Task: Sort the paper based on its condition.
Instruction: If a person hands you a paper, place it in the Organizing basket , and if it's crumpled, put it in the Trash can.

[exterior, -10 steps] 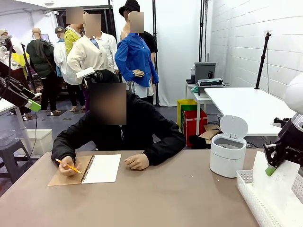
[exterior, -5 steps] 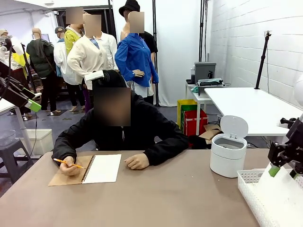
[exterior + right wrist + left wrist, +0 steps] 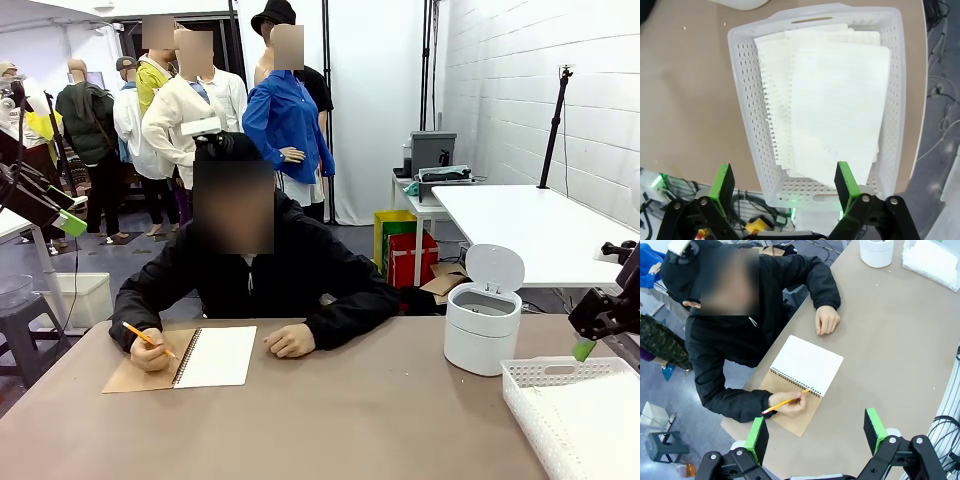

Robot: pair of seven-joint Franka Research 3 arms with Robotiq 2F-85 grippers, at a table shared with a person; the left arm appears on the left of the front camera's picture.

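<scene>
The paper (image 3: 840, 105) is a smooth white sheet lying flat on top of other sheets in the white perforated basket (image 3: 742, 115). My right gripper (image 3: 784, 182) hangs open above the basket's near end, with nothing between its green pads. From the front, the right gripper (image 3: 586, 342) hovers over the basket's far rim (image 3: 560, 372) at the table's right edge. High above the table's left end, my left gripper (image 3: 816, 435) stands open and empty, looking down on the person's spiral notebook (image 3: 807, 365).
The person sits across the table and holds an orange pencil (image 3: 148, 341) at the open notebook (image 3: 215, 357); their other hand (image 3: 290, 342) rests beside it. A white lidded bin (image 3: 483, 325) stands open left of the basket. Bare tabletop (image 3: 350, 410) lies between notebook and bin.
My right gripper has opened and let the sheet go; the sheet fell flat into the basket. The gripper then rose and drew to the right. The person's pencil hand shifted a little.
</scene>
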